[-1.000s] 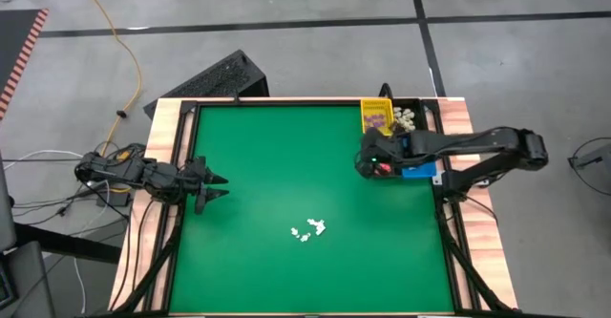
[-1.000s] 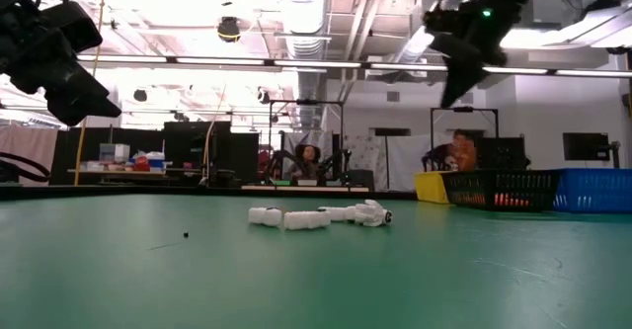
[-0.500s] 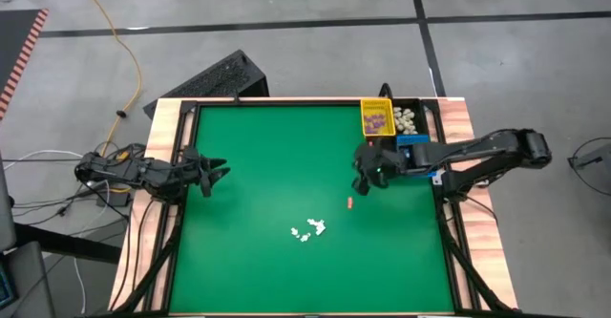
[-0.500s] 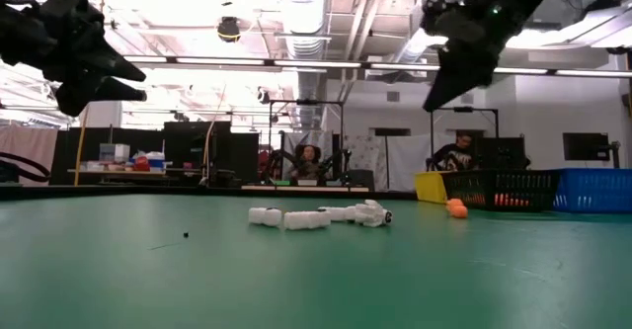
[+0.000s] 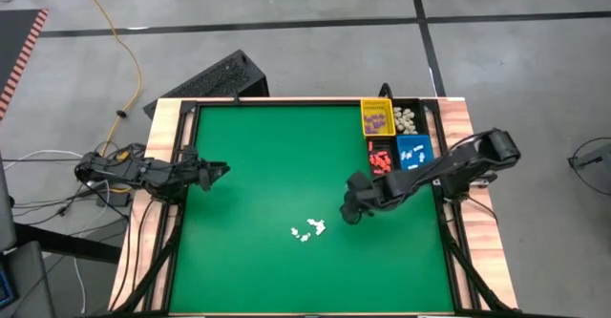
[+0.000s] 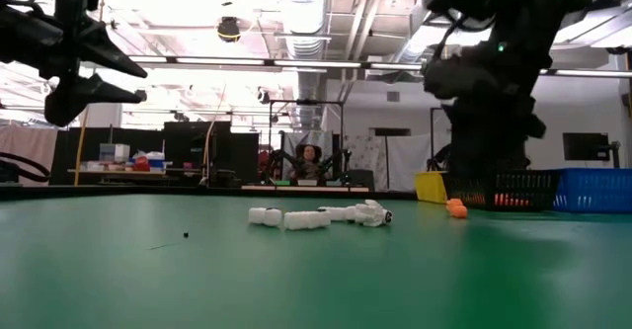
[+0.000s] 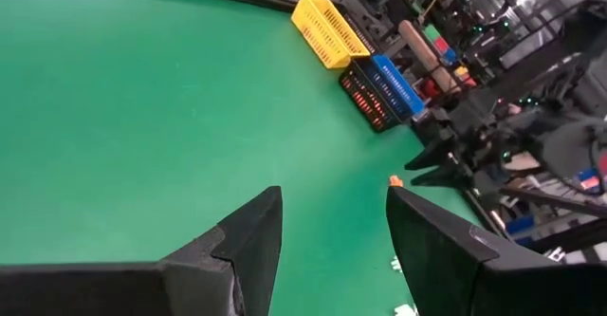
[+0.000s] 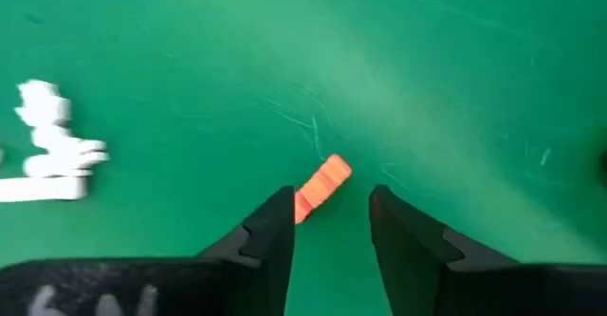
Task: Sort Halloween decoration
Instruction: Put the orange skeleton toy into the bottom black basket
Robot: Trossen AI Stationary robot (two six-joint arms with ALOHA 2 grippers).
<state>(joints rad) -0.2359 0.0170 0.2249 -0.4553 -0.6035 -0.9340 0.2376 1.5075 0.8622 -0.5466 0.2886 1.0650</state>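
An orange-red trinket (image 8: 322, 185) lies on the green mat (image 5: 248, 156), right of the table's middle; the low view shows it too (image 6: 455, 207). My right gripper (image 8: 329, 223) hangs open just above it, slanting down, one finger on either side of its near end; I cannot tell whether a finger touches it. In the high view the right gripper (image 5: 351, 211) covers the trinket. A small cluster of cream-white trinkets (image 5: 307, 229) lies to its left, nearer the front edge. My left gripper (image 5: 220, 171) waits open over the table's left edge.
At the far right stand a yellow bin (image 5: 376, 117), a black bin with cream pieces (image 5: 409, 119), a black bin with red pieces (image 5: 380, 158) and a blue bin (image 5: 413, 154). A raised black rim (image 5: 158, 213) frames the mat. People sit in the room behind (image 6: 309, 157).
My right gripper has left the bins, moving toward the table's near and left edges and down. It now hangs over the orange-red trinket, which has appeared on the mat there within the last second. My left gripper has rolled about its own axis, staying at the left edge.
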